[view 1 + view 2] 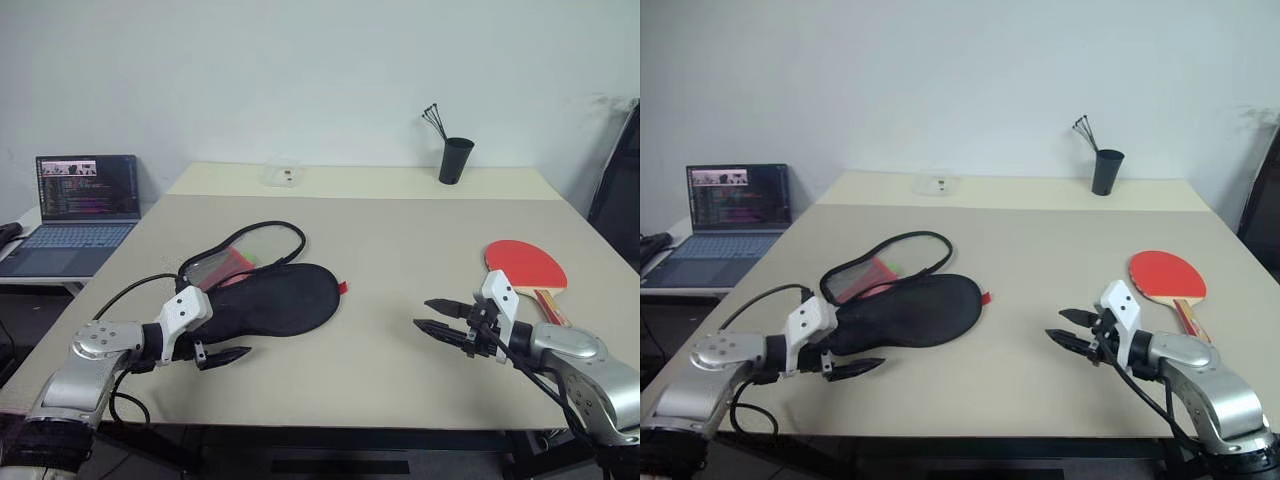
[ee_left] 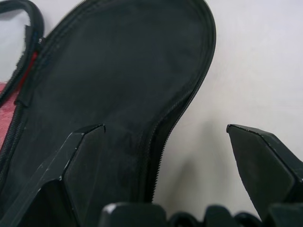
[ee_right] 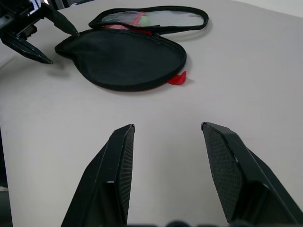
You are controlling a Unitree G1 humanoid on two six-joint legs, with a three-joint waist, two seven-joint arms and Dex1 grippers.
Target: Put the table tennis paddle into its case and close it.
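Left eye view: my left end effector (image 1: pixel 222 352) spread wide at black fabric zip case (image 1: pixel 268 298), probably unzipped; right end effector (image 1: pixel 440 318) half-open, empty, near red-faced wooden-handled paddle (image 1: pixel 526 266) on worktop (image 1: pixel 400 240).

The room was bright with soft, even light; the table (image 1: pixel 400 250) showed faint shadows, and nearby things looked sharp

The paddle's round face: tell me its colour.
Red. The table tennis paddle lies face up beside the right gripper; the left eye view shows it best.
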